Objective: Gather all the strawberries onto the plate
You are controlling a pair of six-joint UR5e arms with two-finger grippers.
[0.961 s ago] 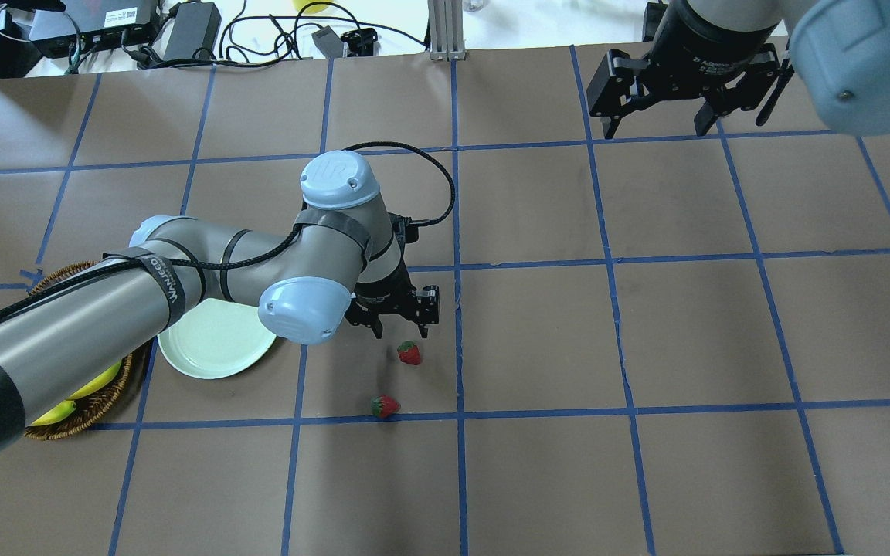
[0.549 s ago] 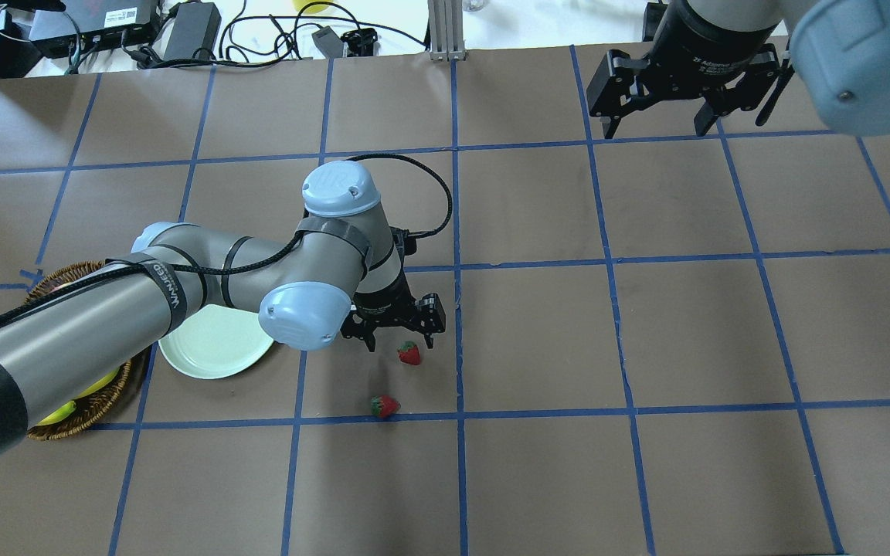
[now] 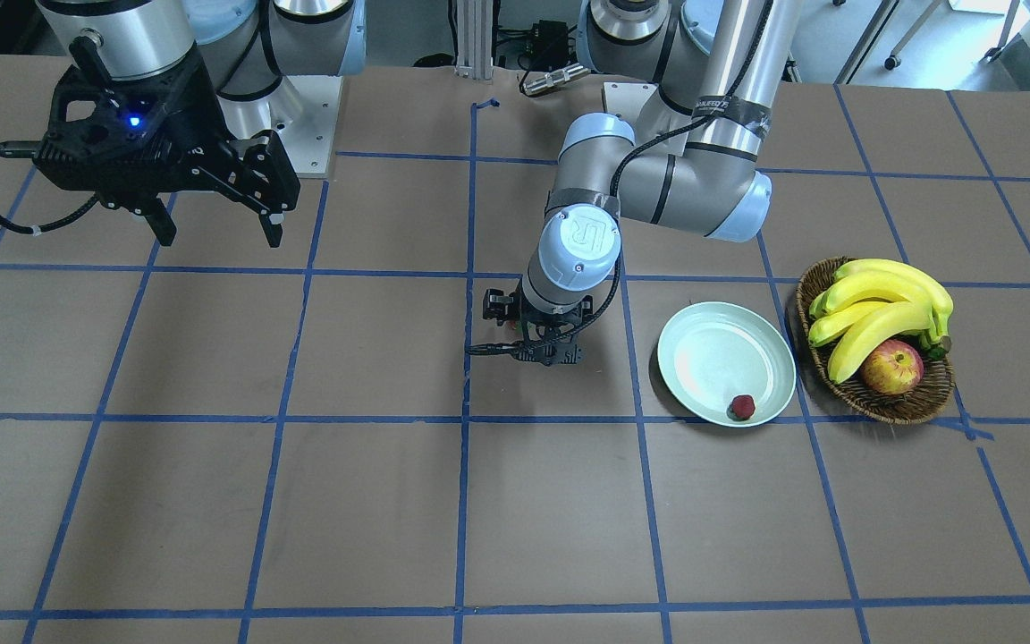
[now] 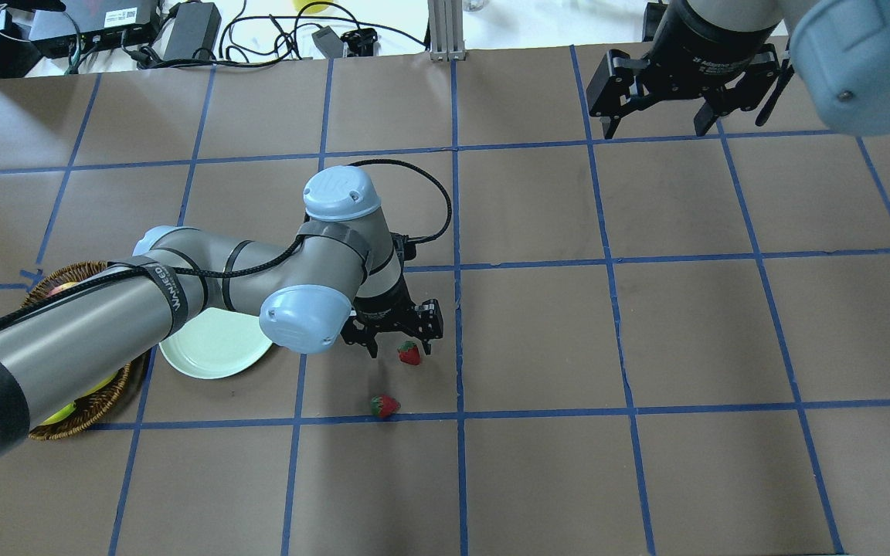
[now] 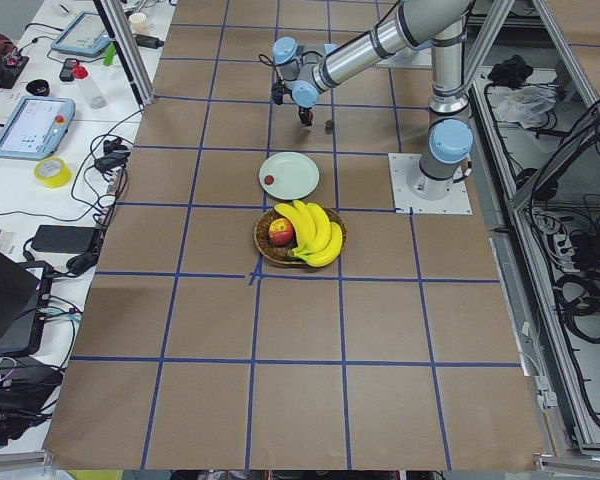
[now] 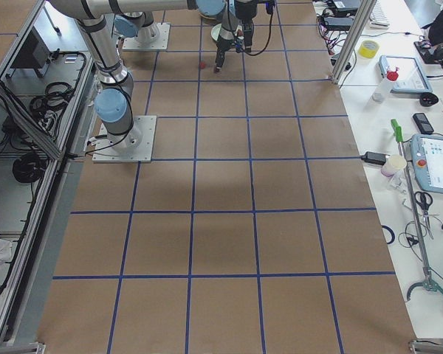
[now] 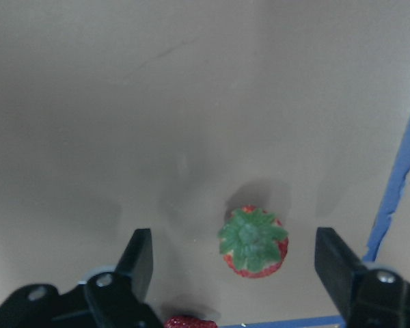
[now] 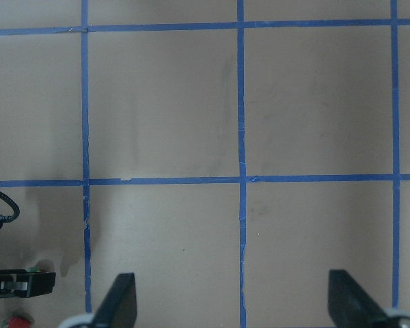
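Evidently mid-pick, the left hand (image 4: pixel 400 349) hung open, its fingers (image 7: pixel 138 256) straddling a small red, green-capped strawberry (image 7: pixel 253 242) on the brown papered surface (image 4: pixel 538 332), so closing and carrying it to the round pale mint plate (image 3: pixel 712 344), which held another strawberry (image 3: pixel 741 407), seemed next; a third strawberry (image 4: pixel 385 405) lay nearby.

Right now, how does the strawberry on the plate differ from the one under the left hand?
The plated strawberry lies inside the plate by its rim; the table strawberry lies on brown paper. No hand is near the plated strawberry; the table strawberry sits between the open fingers of the left hand, untouched. Both are small and red.
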